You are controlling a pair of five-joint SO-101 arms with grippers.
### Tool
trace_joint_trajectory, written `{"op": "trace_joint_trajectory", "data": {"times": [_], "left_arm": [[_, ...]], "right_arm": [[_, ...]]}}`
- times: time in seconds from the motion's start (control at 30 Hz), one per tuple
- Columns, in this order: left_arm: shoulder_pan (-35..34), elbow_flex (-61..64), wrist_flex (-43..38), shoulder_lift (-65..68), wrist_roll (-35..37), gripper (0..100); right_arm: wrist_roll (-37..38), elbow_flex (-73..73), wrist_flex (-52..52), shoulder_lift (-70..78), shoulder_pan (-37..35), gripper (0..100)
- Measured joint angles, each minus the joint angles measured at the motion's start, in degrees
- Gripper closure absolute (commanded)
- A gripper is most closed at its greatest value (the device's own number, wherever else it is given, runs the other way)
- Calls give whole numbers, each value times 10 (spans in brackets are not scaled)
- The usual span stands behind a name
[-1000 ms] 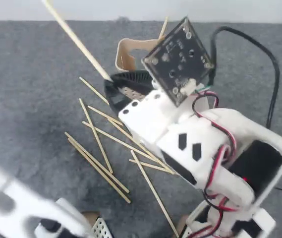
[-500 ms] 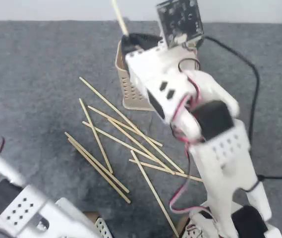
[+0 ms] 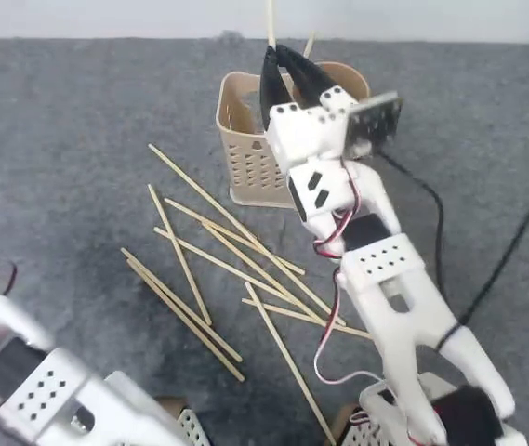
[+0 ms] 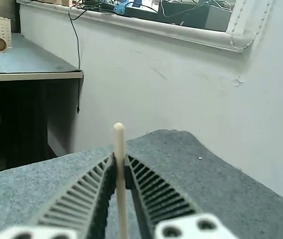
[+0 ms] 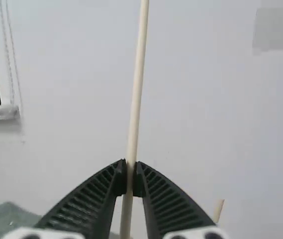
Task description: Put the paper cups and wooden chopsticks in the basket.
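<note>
**Worktop**: grey, carpet-like surface that carries every item below.

**Right arm**: white. It runs from the near right edge up to the basket.

**Left arm**: white. It sits at the near left corner, well apart from the basket.

**Basket**: tan with perforated walls, upright at the far middle of the worktop. One standing chopstick pokes up past its far rim.

**Loose chopsticks**: roughly ten, lying flat and crossed in a scatter on the worktop. They are on the near side of the basket, all outside it.

**Right gripper**: above the basket mouth. Its jaws are clamped on the right-held chopstick, which points straight up. The stick's lower end is hidden behind the jaws, so whether it sits inside the walls cannot be told.

**Left gripper**: jaws pinched together on the left-held chopstick. A short tip shows past the jaws, with grey worktop and a wall beyond.

**Step in hand (judged):** one chopstick is being delivered to the basket and is at the point of release. The task looks early, since most sticks lie outside.

**Next move (judged):**
- Get the lower end inside the rim.
- Part the jaws so the stick drops in rather than tipping over the wall.
- Lift clear without snagging the standing chopstick.
- The left-held stick can go in once the basket mouth is free.
</note>
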Motion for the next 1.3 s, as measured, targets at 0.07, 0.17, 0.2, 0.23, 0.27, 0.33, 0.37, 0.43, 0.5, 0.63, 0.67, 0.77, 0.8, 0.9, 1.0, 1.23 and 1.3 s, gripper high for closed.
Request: {"op": "trace_joint_trajectory", "data": {"times": [0.07,0.17,0.2,0.23,0.27,0.33,0.37,0.43,0.5,0.63,0.67,0.77,0.8,0.9,1.0,1.23,1.3], "left_arm": [[0,8,-11,0,0,987],[0,13,-17,0,-1,987],[0,13,-17,0,1,987],[0,13,-17,0,1,987],[0,13,-18,0,0,987],[0,13,-18,0,0,987],[0,13,-18,0,-1,987],[0,13,-18,0,-1,987],[0,13,-18,0,-1,987],[0,13,-18,0,-1,987],[0,13,-18,0,-1,987],[0,13,-18,0,-1,987],[0,13,-18,0,-1,987],[0,13,-18,0,-1,987],[0,13,-18,0,-2,987],[0,13,-18,0,-2,987],[0,13,-18,0,-2,987]], "right_arm": [[0,4,-55,22,3,991],[0,7,-110,55,8,991],[0,8,-122,65,9,991],[0,11,-134,76,8,991],[0,17,-146,86,7,991],[0,30,-172,107,6,991],[0,35,-186,118,6,991],[0,38,-212,141,8,988],[1,38,-239,162,8,987],[29,38,-274,185,8,938],[34,38,-280,188,8,904],[40,38,-283,189,7,850],[41,38,-283,189,7,851],[43,48,-283,179,7,851],[43,79,-283,154,9,851],[42,163,-279,42,10,851],[42,179,-239,-14,11,851]]}}
